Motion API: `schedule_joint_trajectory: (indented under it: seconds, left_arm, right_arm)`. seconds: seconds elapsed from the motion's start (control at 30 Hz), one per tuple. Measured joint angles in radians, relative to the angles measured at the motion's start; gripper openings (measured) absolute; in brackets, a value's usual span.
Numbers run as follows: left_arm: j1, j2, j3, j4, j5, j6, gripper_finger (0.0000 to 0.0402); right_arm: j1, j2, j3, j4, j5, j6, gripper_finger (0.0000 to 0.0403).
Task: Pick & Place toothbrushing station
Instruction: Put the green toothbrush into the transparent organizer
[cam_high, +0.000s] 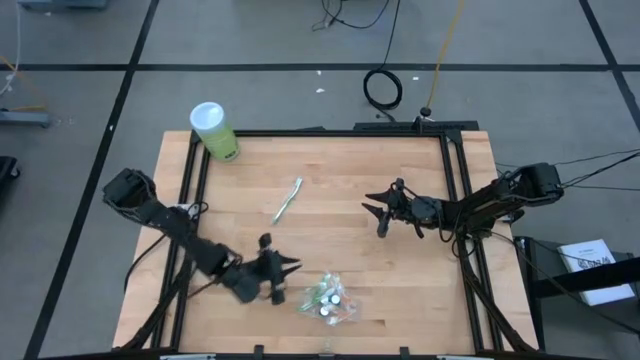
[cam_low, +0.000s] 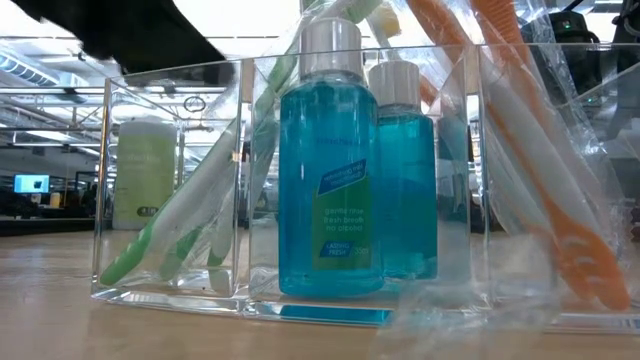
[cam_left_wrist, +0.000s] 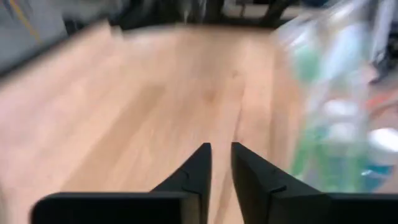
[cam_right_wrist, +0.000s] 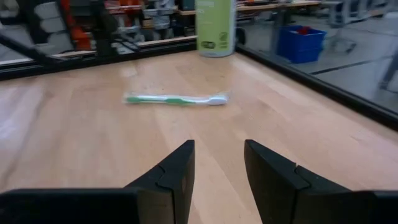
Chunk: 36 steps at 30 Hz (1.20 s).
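Note:
The toothbrushing station (cam_high: 328, 298) stands near the table's front edge. In the low view it is a clear box (cam_low: 175, 180) with green-white toothbrushes (cam_low: 190, 225), two blue white-capped bottles (cam_low: 330, 180) and a crinkly clear pouch (cam_low: 560, 150) of orange brushes. One green-white toothbrush (cam_high: 287, 200) lies flat mid-table; it also shows in the right wrist view (cam_right_wrist: 177, 99). My left gripper (cam_high: 292, 266) is empty just left of the station (cam_left_wrist: 336, 124), its fingers (cam_left_wrist: 221, 155) a narrow gap apart. My right gripper (cam_high: 376, 216) is open and empty (cam_right_wrist: 219, 155), right of the loose toothbrush and pointing at it.
A green canister with a white lid (cam_high: 214, 131) stands at the table's far left corner and shows behind the toothbrush in the right wrist view (cam_right_wrist: 215, 25). A black frame (cam_high: 450, 180) borders the table. Bare wood lies between the two grippers.

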Motion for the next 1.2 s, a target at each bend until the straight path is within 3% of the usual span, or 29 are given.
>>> schedule_joint_trajectory:
  seconds: [0.17, 0.3, 0.47, 0.7, 0.9, 1.2]
  left_arm:
    - [0.088, 0.002, 0.0, -0.04, 0.215, 0.034, 0.0136]
    - [0.094, 0.002, 0.0, -0.041, 0.228, 0.126, 0.0196]
    - [0.094, 0.002, -0.034, -0.011, 0.222, 0.133, 0.0245]
    - [0.102, -0.067, -0.227, 0.149, 0.185, 0.029, 0.0258]
    - [0.106, -0.077, -0.316, 0.591, 0.371, 0.169, 0.0254]
    - [0.115, -0.07, -0.259, 0.574, 0.418, 0.27, 0.0255]
  right_arm:
    - [0.0, 0.0, 0.0, 0.001, 0.037, 0.001, 0.013]
    - [0.0, 0.0, 0.0, 0.0, 0.035, 0.02, 0.013]
    - [0.0, 0.0, 0.0, 0.0, 0.034, 0.026, 0.013]
    - [0.0, 0.0, 0.0, 0.0, 0.034, 0.026, 0.013]
    - [0.0, 0.0, 0.0, 0.001, 0.034, 0.027, 0.013]
    - [0.0, 0.0, 0.0, 0.004, 0.034, 0.027, 0.013]
